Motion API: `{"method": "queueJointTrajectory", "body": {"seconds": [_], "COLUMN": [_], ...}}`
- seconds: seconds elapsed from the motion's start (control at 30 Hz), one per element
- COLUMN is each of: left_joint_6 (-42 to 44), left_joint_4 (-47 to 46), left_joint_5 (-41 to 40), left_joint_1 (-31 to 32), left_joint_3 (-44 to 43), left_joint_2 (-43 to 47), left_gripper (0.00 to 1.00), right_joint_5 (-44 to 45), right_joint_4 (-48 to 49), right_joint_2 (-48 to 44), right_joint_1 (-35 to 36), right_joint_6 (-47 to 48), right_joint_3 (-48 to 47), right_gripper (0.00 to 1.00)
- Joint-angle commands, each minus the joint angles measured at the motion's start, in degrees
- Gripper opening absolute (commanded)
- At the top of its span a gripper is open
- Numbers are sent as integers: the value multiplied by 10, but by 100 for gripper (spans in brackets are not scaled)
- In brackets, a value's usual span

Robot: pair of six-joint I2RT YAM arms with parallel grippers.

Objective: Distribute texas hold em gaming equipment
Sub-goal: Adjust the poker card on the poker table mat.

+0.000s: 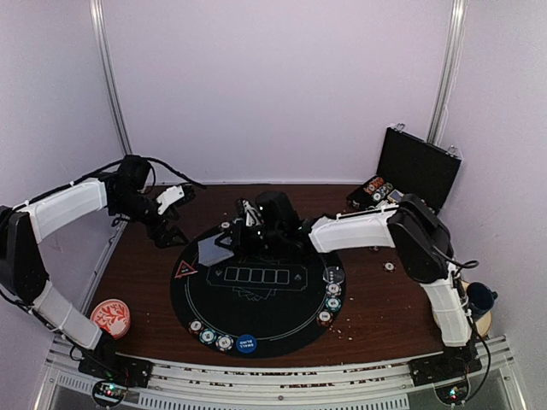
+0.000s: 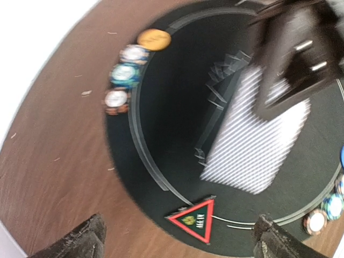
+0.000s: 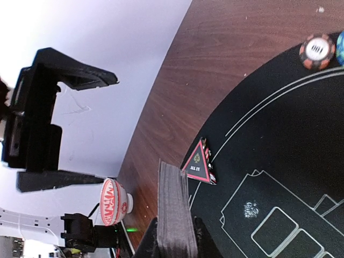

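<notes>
While white walls box in the brown counter (image 1: 385, 316), poker chips (image 1: 209, 335) and a blue button disc (image 1: 246, 343) line the near rim of the black mat (image 1: 256, 312), with a patterned dish (image 1: 111, 318) off to the left. Further in, the red triangle marker (image 1: 186, 271) sits at mat's left edge. The right tool (image 1: 242, 229) pinches the card deck (image 3: 173, 215), seen edge-on only from its own wrist. The left tool (image 1: 175, 213) gapes wide, empty. Far right: an open case (image 1: 419, 166).

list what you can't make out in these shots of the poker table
- deck of cards, right wrist view: only its edge shows; faces and count hidden in the right gripper.
- playing card, left wrist view: blurred, top covered by the right arm; flat or not, unclear.
- open black case, top view: chips inside too small to count.
- blue button disc, top view: lettering too small to read.
</notes>
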State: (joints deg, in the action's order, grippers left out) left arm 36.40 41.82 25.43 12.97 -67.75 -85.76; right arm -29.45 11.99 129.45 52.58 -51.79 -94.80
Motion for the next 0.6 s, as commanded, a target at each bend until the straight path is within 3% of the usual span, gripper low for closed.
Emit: {"method": "queueJointTrajectory", "body": {"seconds": [0.0,0.17,0.3,0.43,0.57], "left_joint_6": [-82,-135,-154,-168,-179], "left_joint_4": [-85,-140,-172,-178,-194], "left_joint_5": [46,44,23,2,-2], "left_joint_1": [-65,-104,-110,-110,-110], "left_joint_3": [26,90,135,153,171], "left_joint_2": [24,45,84,121,143], "left_gripper": [98,98,98,98,98], "right_joint_5": [76,163,240,302,348], "right_joint_4": [-268,-498,-626,-712,-734], "right_joint_2": [-74,-85,-74,-40,-6], "right_joint_1": [-4,0,13,34,51], "right_joint_6": [173,284,347,388,403], "right_joint_3": [-79,-185,-247,-281,-280], "right_gripper": [0,0,0,0,0]}}
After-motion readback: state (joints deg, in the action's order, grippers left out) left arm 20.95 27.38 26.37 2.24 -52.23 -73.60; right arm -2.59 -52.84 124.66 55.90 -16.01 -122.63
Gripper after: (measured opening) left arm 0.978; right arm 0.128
